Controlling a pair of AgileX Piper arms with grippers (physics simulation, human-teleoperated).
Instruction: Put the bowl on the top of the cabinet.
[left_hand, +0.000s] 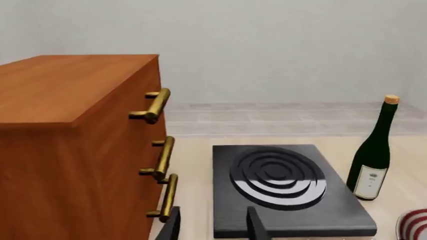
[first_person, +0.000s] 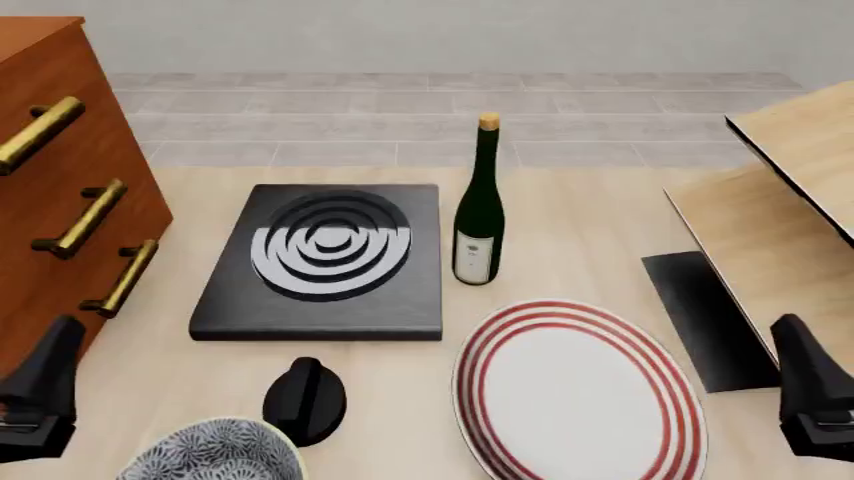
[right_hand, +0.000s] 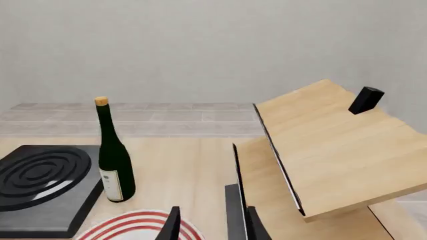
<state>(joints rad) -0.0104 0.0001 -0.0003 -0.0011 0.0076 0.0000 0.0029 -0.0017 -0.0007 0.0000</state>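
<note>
- While the bowl (first_person: 214, 452) lies at the table's near edge, the left gripper (first_person: 38, 392) hangs just left of it, apart, fingers parted and holding nothing
- Cabinet (first_person: 54, 180) stands at far left, top bare
- Right gripper (first_person: 814, 395) hangs open and empty, right of the red-ringed plate (first_person: 581, 390)
- Wine bottle (first_person: 478, 205) stands upright beside the black hob (first_person: 327, 262)

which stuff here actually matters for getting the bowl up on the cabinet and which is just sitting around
Belongs to the job:
- bowl, speckled, at the table's near edge
- cabinet, reddish-brown with brass handles, far left

Just lying about:
- red-ringed plate
- wine bottle, upright
- black hotplate
- small black knob-shaped piece beside the bowl
- pale wood panelled structure on the right
</note>
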